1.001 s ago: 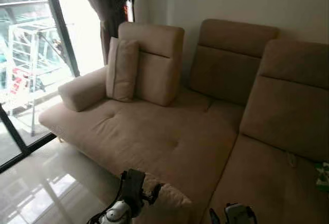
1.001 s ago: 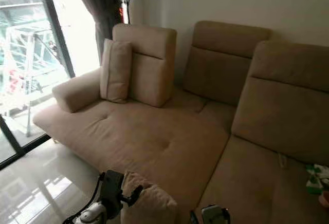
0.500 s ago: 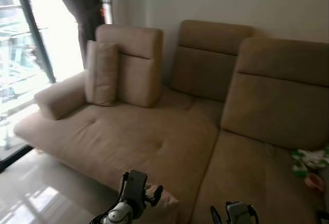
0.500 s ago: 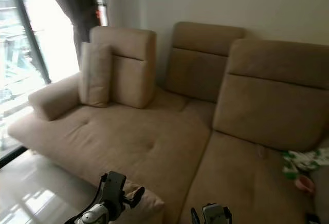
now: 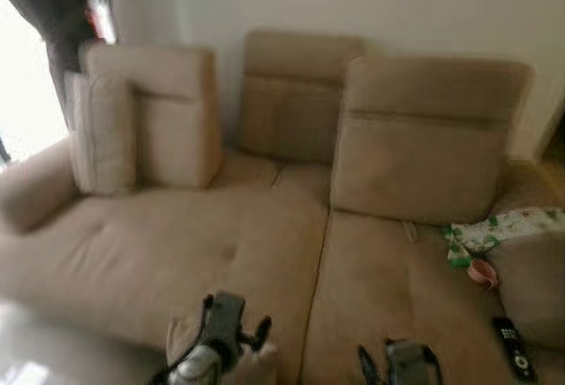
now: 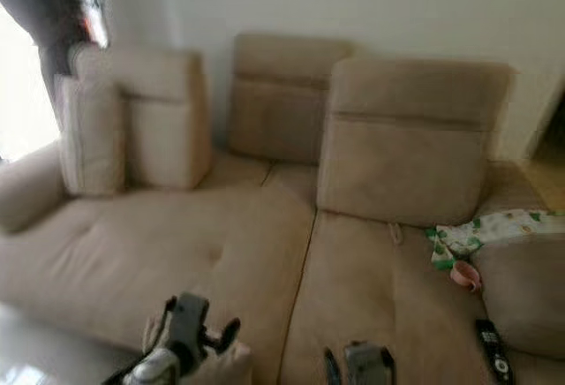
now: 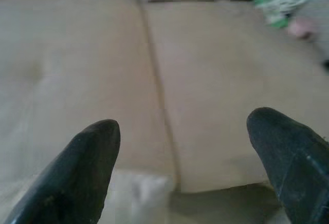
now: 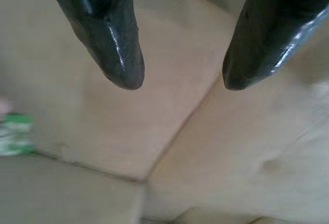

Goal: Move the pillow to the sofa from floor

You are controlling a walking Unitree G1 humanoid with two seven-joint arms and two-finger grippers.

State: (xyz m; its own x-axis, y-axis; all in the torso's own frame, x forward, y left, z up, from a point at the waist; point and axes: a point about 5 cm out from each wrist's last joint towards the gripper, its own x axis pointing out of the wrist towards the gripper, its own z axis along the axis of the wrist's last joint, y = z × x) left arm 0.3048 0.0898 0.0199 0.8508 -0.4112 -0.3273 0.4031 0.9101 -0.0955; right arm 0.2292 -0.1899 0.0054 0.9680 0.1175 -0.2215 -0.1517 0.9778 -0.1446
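The pillow sits low at the sofa's front edge, bunched against the left gripper. That gripper's fingers are spread wide; a pale corner of the pillow shows just below the gap, and whether they grip it cannot be told. The right gripper hovers over the seat seam, fingers apart, empty. The pillow looks light, soft and floppy; a pinch on a corner or seam should hold, though it may sag.
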